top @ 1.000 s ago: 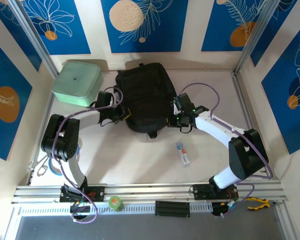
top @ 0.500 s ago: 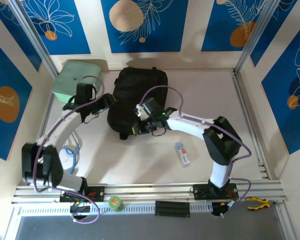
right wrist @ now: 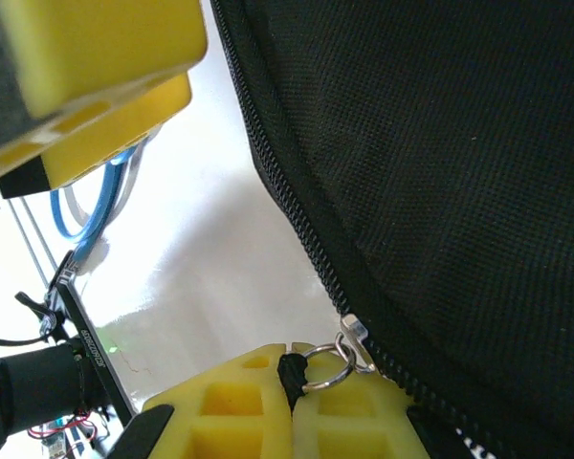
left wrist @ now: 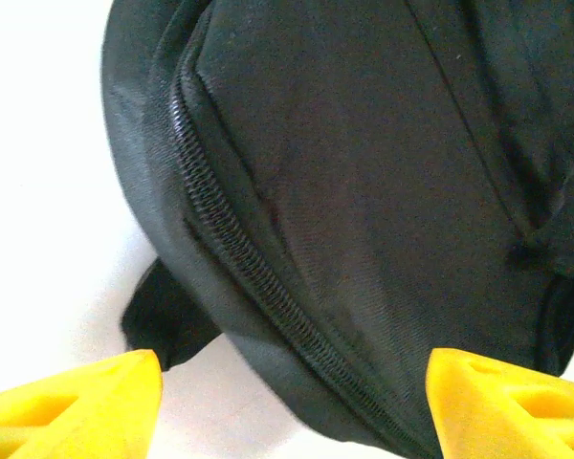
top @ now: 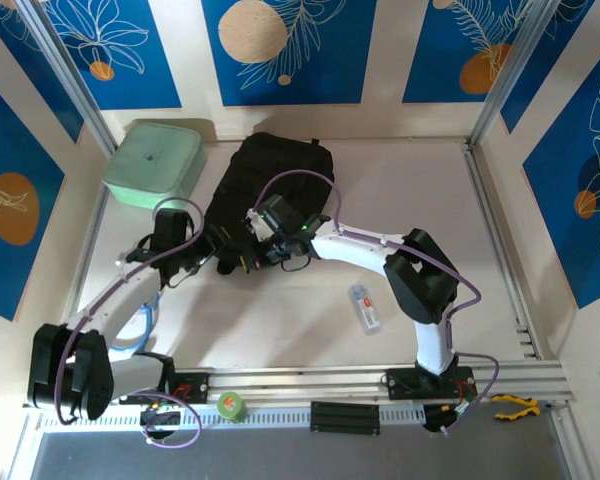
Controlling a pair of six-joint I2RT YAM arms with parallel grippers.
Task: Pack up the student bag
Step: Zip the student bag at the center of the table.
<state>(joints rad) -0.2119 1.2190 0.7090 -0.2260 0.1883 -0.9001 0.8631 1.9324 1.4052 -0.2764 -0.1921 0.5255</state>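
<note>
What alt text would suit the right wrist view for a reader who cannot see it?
The right gripper, yellow fingers shut at the bottom edge, pinches the metal-ringed zipper pull of the large black fabric student bag, whose zipper runs diagonally. Upper left, another yellow gripper finger hangs over the white table and a blue cable.

No text, brand or number is legible anywhere. The small flat packet (top: 365,307) bears red and blue print, but it is too small to read.

A lab test cell: blue leaf-print wall panels (top: 285,50) and aluminium rail (top: 300,381) frame the table (top: 410,180).
</note>
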